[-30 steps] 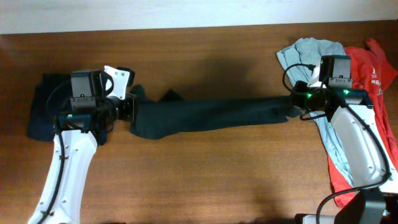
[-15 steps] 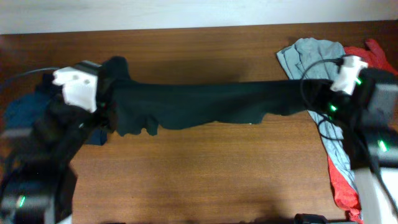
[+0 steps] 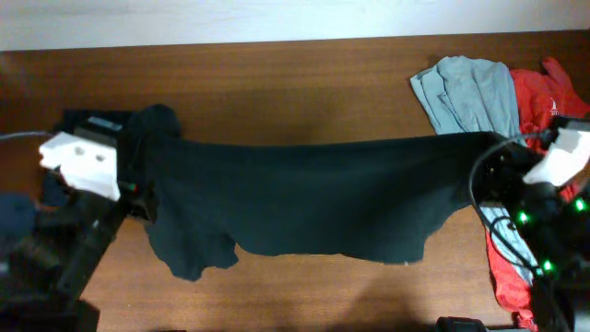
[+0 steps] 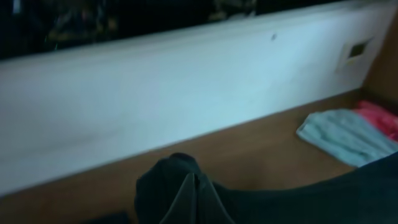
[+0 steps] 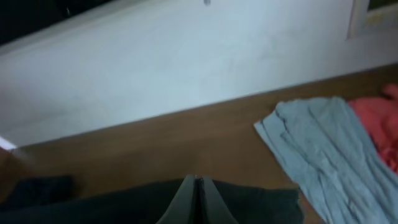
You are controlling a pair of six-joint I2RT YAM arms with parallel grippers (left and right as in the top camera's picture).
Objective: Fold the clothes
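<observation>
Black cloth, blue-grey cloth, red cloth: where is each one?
Black cloth (image 3: 304,207): overhead view, middle of the stretched fabric.
Blue-grey cloth (image 3: 470,97): overhead view, its upper part.
Red cloth (image 3: 542,97): overhead view, its upper part.

Brown wooden table (white wall behind)

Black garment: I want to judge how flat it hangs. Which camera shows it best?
Overhead: the whole black garment shows, spread wide from left to right. Each wrist view catches only a dark bunched strip along its bottom edge.
</observation>
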